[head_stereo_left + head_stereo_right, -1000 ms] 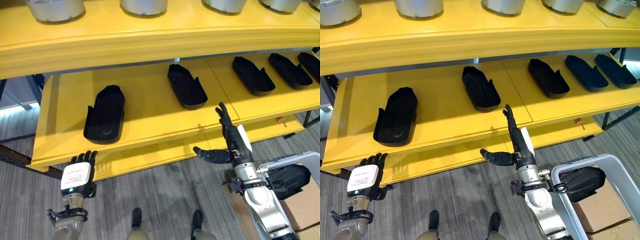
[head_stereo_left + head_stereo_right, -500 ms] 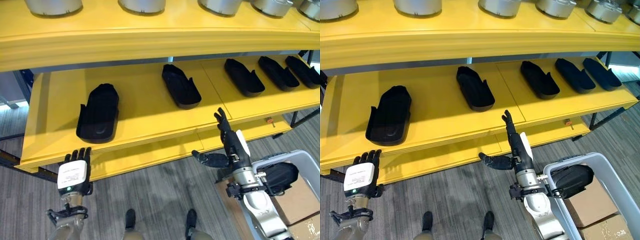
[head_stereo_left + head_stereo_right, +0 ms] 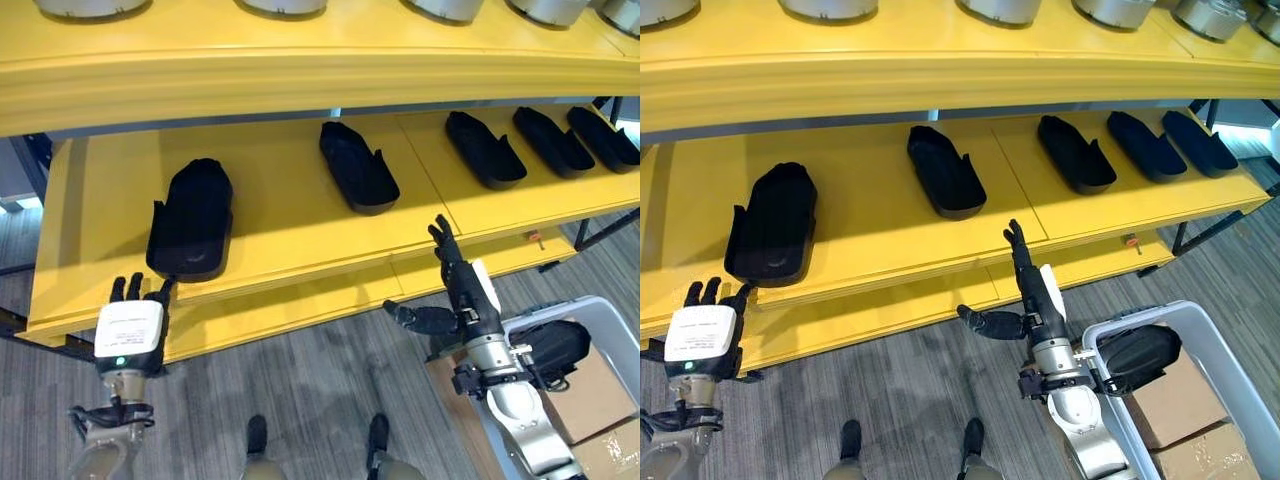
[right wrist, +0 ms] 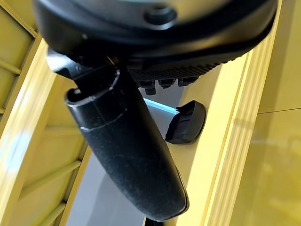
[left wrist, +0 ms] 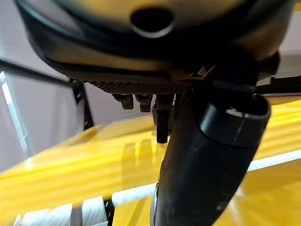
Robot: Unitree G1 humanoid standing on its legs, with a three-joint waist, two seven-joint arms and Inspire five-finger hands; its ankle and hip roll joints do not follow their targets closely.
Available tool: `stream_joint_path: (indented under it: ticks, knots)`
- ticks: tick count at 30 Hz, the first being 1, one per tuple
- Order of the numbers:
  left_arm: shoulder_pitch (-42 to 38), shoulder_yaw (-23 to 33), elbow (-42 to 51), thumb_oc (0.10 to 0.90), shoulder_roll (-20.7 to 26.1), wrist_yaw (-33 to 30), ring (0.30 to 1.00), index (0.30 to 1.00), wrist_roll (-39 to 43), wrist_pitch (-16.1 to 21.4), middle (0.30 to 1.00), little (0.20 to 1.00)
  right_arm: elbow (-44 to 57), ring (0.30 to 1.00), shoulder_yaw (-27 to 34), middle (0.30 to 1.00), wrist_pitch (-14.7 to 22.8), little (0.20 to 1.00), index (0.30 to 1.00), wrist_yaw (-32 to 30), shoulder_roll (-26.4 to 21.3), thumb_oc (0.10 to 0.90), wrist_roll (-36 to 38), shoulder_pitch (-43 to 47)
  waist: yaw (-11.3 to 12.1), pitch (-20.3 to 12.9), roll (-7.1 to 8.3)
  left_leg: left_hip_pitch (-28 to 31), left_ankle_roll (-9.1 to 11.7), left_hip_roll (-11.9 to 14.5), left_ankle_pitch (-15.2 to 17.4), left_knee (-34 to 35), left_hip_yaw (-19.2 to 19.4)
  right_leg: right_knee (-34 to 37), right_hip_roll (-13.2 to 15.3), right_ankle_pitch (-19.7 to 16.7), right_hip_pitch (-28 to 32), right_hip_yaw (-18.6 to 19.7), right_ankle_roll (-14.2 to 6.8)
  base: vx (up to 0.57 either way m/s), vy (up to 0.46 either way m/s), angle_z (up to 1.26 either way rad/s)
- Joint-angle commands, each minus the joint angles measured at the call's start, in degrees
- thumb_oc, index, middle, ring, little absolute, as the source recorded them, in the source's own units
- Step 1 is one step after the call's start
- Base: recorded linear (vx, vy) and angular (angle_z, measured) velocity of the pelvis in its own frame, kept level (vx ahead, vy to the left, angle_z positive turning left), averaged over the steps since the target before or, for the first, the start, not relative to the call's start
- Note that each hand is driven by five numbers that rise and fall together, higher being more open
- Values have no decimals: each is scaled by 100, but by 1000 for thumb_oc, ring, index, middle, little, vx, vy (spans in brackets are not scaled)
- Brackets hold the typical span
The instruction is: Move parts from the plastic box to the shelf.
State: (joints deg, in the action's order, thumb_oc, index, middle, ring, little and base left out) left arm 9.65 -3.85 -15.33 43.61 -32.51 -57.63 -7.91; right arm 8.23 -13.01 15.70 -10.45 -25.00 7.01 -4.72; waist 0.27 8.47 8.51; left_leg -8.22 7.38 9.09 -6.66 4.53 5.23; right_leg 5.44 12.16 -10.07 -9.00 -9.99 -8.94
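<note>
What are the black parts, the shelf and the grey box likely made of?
Black parts: likely moulded plastic, matte, uniform black with shaped walls. Shelf: apparently painted metal or board, glossy yellow, reflects light. Plastic box: light grey plastic, smooth, rounded rim.

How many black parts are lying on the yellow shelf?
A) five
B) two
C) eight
A: five black parts lie in a row on the yellow shelf: one at the left, one in the middle, three at the right.
</note>
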Motion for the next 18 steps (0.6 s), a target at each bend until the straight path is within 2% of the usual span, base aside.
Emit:
stream_joint_path:
  ticks: [1,10,18]
  knots:
    - [-861,285,638,900,465,-242,1000,1000,-533,264,1000,1000,603,1000,415,1000,722,1000,1000,-94,-114,900,137,474,-5,163,-136,492,-150,102,452,47,121,-44,297,57,429,-216,-278,17,1,-7]
    - [-778,289,895,900,456,-175,1000,1000,-521,433,1000,1000,619,1000,452,1000,674,1000,1000,-47,-112,900,98,424,-39,138,-189,537,-161,92,471,47,128,-44,299,73,444,-192,-274,7,3,-4]
    - [-1005,-158,162,900,203,-17,1000,1000,-334,386,1000,1000,564,1000,458,1000,649,1000,1000,-46,-69,900,97,358,-116,131,-186,558,-177,88,476,47,179,-44,284,60,421,-145,-267,0,0,-1]
